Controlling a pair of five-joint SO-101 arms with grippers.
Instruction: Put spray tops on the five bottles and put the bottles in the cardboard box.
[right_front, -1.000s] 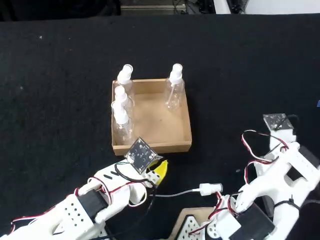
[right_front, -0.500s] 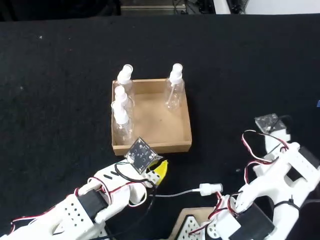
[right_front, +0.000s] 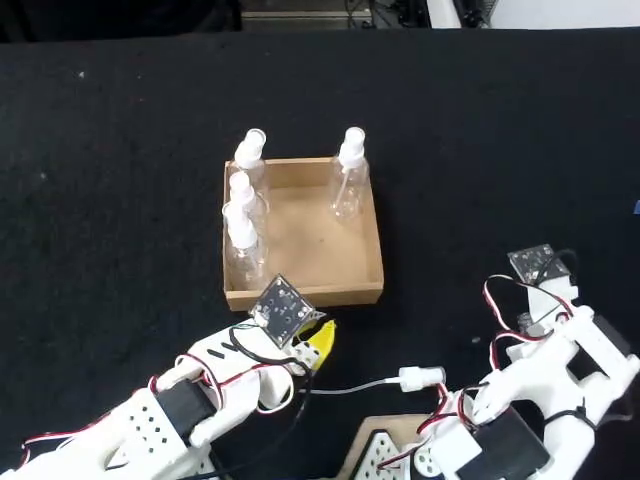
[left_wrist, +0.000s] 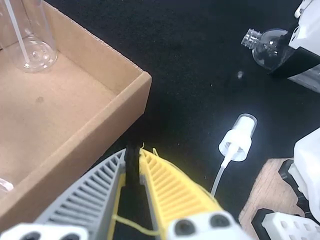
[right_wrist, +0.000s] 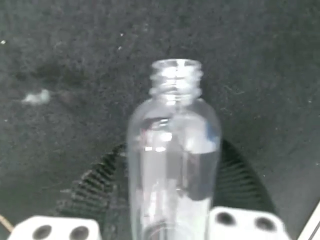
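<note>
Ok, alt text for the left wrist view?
A white plastic spray top lies on the black table near the brown cardboard box. The shut left claw points between them; a clear uncapped plastic bottle is farther off.

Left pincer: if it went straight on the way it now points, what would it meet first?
Probably the cardboard box: the shut left pincer aims at its outer wall near the corner. Depth is unclear, so it might pass that corner over the black table.
</note>
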